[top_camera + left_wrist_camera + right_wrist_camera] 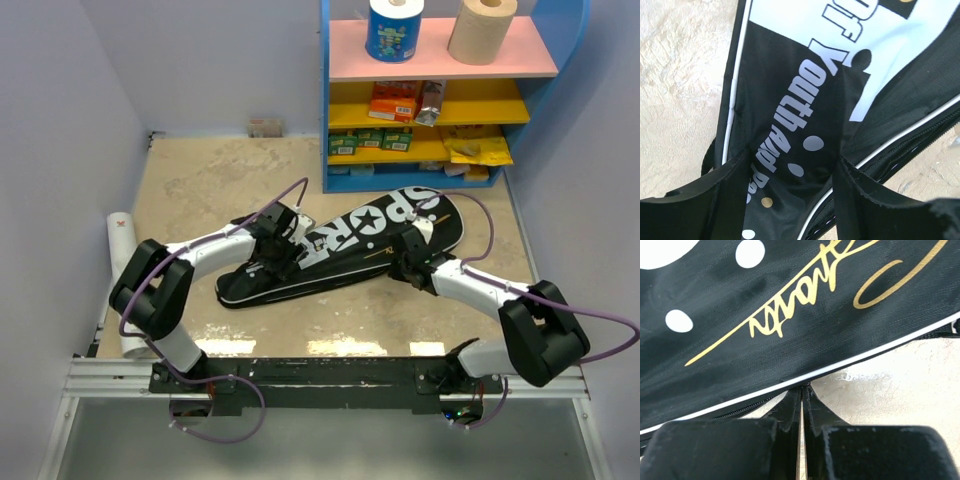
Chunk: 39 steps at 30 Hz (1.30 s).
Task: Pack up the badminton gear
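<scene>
The black racket-shaped cover [350,245] lettered "SPORT" lies diagonally across the table, its wide end toward the shelf. My left gripper [275,252] is down on its narrow end. In the left wrist view the fingers [735,192] stand wide apart, one at each piped edge of the cover [790,115], and the fabric between them is creased and pressed. My right gripper [408,268] is shut, its tips [804,386] against the white piping on the cover's near edge [790,315], beside the zip. A long white tube [122,245] lies at the table's left edge, partly behind the left arm.
A blue shelf unit [340,100] stands at the back right, holding paper rolls [482,30] on top and orange and yellow packets [395,100] below. Pale walls close in on the left and back. Bare tabletop [200,180] shows beyond the cover.
</scene>
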### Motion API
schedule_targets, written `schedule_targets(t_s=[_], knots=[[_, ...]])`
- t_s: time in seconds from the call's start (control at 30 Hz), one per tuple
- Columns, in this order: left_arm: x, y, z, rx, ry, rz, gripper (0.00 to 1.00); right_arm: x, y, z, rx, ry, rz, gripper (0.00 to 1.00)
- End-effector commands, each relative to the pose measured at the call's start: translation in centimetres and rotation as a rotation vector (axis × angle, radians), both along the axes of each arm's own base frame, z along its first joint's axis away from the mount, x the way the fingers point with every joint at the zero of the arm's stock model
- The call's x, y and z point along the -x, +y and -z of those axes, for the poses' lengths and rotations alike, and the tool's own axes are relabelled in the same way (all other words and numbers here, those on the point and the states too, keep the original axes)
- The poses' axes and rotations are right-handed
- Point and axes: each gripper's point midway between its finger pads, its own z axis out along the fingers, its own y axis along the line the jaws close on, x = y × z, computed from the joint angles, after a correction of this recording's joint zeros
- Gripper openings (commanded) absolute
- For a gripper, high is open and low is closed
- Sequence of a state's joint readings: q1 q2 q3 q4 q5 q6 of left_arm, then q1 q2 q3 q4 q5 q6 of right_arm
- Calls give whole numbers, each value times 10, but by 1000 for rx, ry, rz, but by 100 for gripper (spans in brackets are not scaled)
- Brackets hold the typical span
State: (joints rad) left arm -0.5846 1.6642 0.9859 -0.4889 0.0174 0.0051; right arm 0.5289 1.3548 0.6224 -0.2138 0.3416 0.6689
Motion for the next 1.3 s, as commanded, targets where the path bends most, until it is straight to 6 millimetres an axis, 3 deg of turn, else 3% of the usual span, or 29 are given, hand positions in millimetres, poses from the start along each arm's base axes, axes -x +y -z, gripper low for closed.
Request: schedule_targets(t_s=[0.0,0.27,0.6,0.87,1.0,1.2,1.27], knots=[[34,-15,34,65,182,18,50,-4,24,-4,-56,-23,-85,0],[54,-41,39,136,247,63,47,16,117,-20,-91,-28,-274,0],[60,-83,18,394,285,-37,47,88,246,-32,-256,-13,-563,0],[72,-130,-8,691,283,-44,49,138,299,-19,-358,14,-666,0],[82,-138,-11,738,288,-4,50,163,308,-20,-414,5,-708,0],[95,-142,-3,778,320,39,51,192,335,-39,-506,-29,-818,0],[97,-144,-3,790,312,56,51,204,344,-35,-497,-20,-868,0]])
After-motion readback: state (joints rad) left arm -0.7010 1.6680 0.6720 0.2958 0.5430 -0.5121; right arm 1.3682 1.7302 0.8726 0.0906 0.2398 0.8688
